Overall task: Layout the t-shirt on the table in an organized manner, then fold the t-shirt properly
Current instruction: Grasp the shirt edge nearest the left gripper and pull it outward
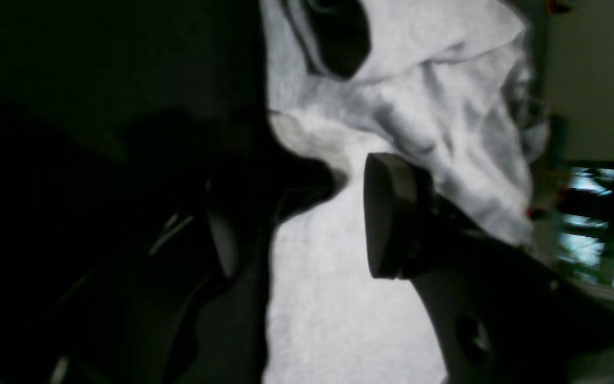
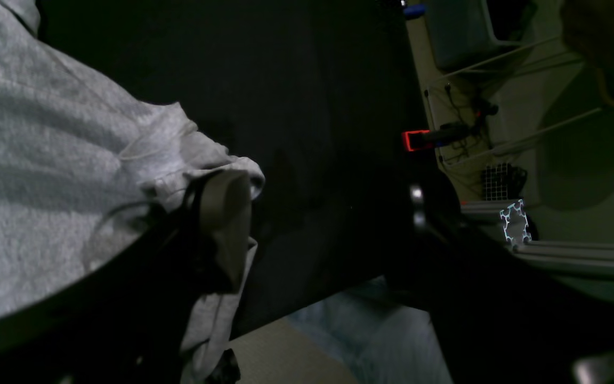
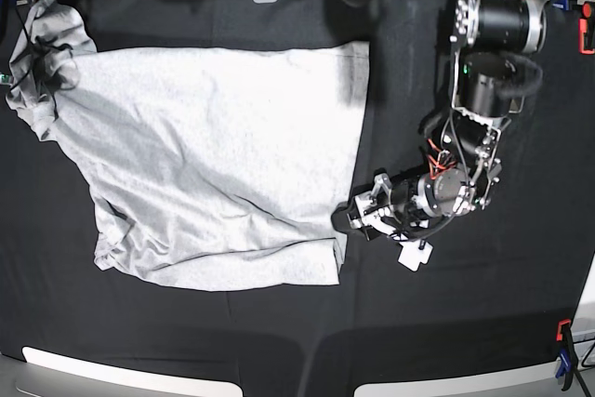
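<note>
Two pincers, both with jaws apart, neither clamped on anything.

Left pincer (image 3: 361, 216): low at the shirt's hem edge, on the base view's right side. In its wrist view one pad stands over pale cloth and the other over black cloth, so the hem edge runs between the jaws.

Right pincer (image 2: 317, 224): at the far corner of the table, on the base view's upper left. One pad rests against a bunched fold of the shirt; the other jaw is lost in dark and blur. Nothing lies in the gap.

T-shirt (image 3: 214, 165): spread on the table (image 3: 465, 323), towards the base view's left, mostly flat. Long axis runs left to right across that view; the straight hem faces right, the collar and sleeve end faces left. That left end is crumpled into a heap at the upper corner, and the lower left sleeve is rucked. No lettering shows.

Step in hand, as judged: laying out, not yet folding.
- Take the bunched sleeve cloth by a single layer near its seam.
- Draw it outward, away from the body of the shirt.
- Hold the hem down meanwhile, so the flat part does not drag.
</note>
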Robot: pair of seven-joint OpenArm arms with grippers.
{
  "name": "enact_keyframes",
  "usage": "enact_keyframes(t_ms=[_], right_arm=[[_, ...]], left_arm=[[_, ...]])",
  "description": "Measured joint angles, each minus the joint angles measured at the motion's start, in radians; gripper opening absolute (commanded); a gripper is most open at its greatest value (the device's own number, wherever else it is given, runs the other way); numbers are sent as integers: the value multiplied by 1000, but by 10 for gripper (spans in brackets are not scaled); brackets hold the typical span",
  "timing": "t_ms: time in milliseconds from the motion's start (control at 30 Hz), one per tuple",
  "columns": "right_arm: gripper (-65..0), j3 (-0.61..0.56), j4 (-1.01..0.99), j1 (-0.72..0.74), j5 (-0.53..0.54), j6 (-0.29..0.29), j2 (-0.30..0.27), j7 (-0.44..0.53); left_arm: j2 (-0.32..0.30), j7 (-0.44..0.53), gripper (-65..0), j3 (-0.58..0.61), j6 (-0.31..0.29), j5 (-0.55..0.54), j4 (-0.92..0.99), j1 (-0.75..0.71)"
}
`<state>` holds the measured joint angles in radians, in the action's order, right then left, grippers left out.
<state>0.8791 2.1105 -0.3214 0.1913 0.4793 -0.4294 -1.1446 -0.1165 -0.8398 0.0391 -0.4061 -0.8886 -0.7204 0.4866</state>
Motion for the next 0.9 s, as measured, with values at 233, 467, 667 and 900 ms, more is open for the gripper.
enact_keyframes(t_ms=[233, 467, 667, 900], right_arm=[[-296, 0, 0, 0, 1, 0, 0, 1], [-296, 0, 0, 0, 8, 0, 0, 2], [-297, 0, 0, 0, 41, 0, 0, 2], [-297, -2, 0, 3, 375, 0, 0, 0]], left_arm=[[45, -7, -331, 0, -85, -5, 14, -13], [113, -6, -650, 2, -93, 116, 15, -13], [51, -83, -650, 2, -105, 129, 14, -10], [-116, -219, -650, 5, -117, 71, 14, -12]])
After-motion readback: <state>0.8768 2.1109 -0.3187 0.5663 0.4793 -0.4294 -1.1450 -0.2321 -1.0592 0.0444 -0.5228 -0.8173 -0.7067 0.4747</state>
